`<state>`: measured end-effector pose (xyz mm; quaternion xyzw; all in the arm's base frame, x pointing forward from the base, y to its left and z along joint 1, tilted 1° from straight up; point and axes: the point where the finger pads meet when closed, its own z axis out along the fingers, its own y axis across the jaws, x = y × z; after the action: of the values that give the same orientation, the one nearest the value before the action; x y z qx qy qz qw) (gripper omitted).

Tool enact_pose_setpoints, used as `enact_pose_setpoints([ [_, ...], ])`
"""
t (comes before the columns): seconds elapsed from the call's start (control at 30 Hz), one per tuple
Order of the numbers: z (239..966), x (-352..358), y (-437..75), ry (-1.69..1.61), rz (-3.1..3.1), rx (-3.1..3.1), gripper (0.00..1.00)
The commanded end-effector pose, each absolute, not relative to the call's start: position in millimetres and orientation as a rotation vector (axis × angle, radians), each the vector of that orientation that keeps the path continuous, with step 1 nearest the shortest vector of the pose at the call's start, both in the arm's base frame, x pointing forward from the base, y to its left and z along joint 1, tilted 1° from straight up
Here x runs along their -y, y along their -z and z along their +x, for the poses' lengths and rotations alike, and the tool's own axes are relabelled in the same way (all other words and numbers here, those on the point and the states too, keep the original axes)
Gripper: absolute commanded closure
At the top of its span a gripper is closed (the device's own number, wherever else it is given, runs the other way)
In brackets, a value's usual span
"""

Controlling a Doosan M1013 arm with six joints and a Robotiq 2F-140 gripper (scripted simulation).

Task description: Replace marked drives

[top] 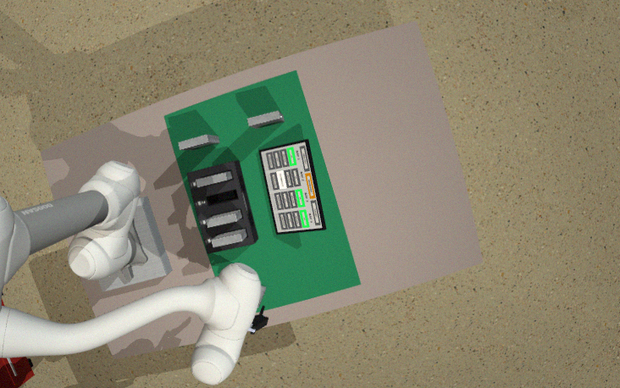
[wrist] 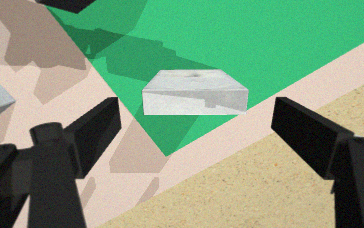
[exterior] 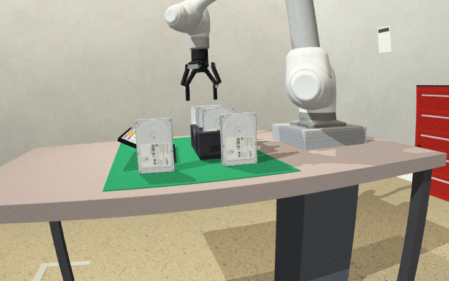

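My gripper (exterior: 201,98) (wrist: 196,112) is open and empty, high above a drive (wrist: 195,103) near a corner of the green mat (top: 319,269) (exterior: 198,175) (wrist: 280,30). The arm mostly hides that drive in the top view. The black dock (top: 246,206) (exterior: 207,143) holds three upright drives; its second bay (top: 221,196) from the top is empty in the top view. Two more drives stand upright on the mat, one drive (top: 198,141) (exterior: 238,138) by the dock and another drive (top: 265,119) (exterior: 154,145) farther off. The screen (top: 292,187) shows three green cells, one white cell and an orange box; its text is unreadable.
The arm's grey base block (top: 157,256) (exterior: 318,135) stands on the table (top: 388,137) (exterior: 49,185) beside the mat. The screen stands tilted beside the dock. The table edge runs close to the mat corner under the gripper. A red cabinet (exterior: 433,132) stands beyond the table.
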<state>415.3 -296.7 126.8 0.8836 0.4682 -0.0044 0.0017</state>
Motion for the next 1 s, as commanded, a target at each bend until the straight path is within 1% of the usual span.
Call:
enact_pose_setpoints([
  [0.0,415.7,296.9,-124.7,0.013,2.772,-1.469,0.11],
  [0.97,415.7,296.9,-121.5,0.013,2.772,-1.469,0.11],
])
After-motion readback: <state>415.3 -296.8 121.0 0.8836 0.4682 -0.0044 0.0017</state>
